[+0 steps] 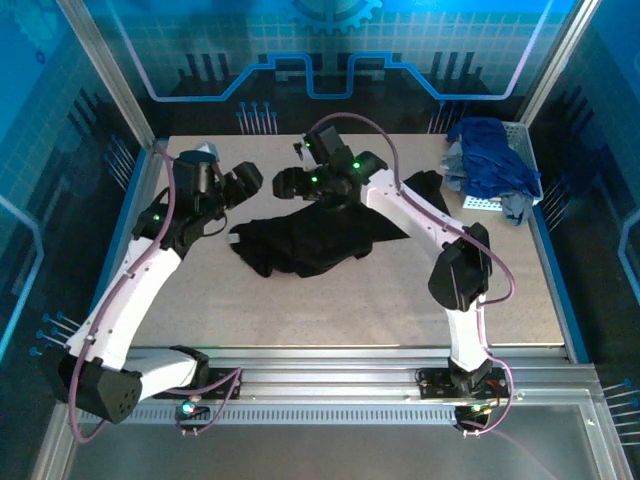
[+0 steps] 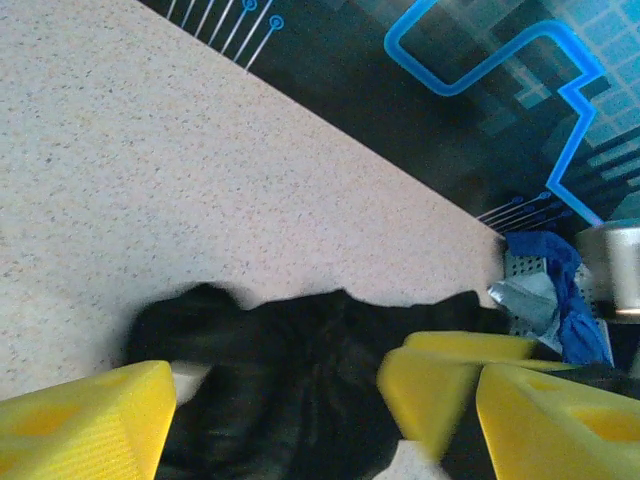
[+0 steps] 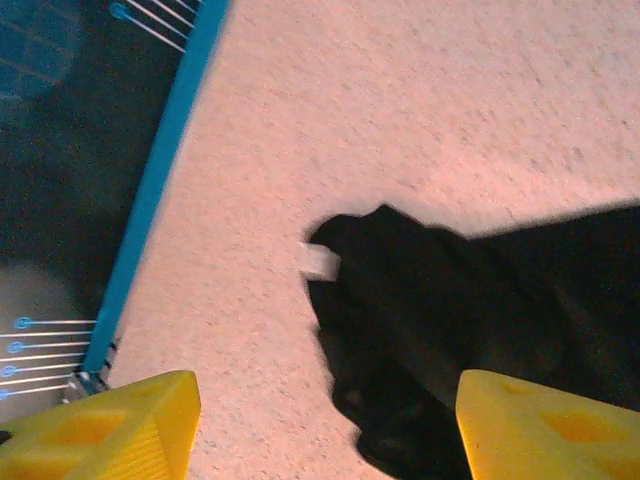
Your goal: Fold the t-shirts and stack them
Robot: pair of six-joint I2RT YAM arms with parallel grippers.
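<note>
The black t-shirt (image 1: 300, 240) lies crumpled in the middle of the table, with a sleeve reaching back right. Both grippers hover close together above its back left edge. My left gripper (image 1: 258, 180) is open; in the left wrist view its yellow fingers (image 2: 80, 420) stand wide apart over the black cloth (image 2: 300, 380), holding nothing. My right gripper (image 1: 287, 183) is open too, its fingers (image 3: 545, 430) spread above the shirt's edge (image 3: 450, 320), where a white tag (image 3: 320, 260) sticks out. A royal blue t-shirt (image 1: 490, 160) and a pale grey-blue one (image 1: 515, 205) are heaped in the basket.
The white mesh basket (image 1: 525, 140) stands at the back right corner of the table. A yellow finger of the right gripper (image 2: 450, 385) shows blurred just inside my left gripper's right finger. Bare tabletop (image 1: 330, 310) stretches in front of the shirt. Dark printed walls enclose the table.
</note>
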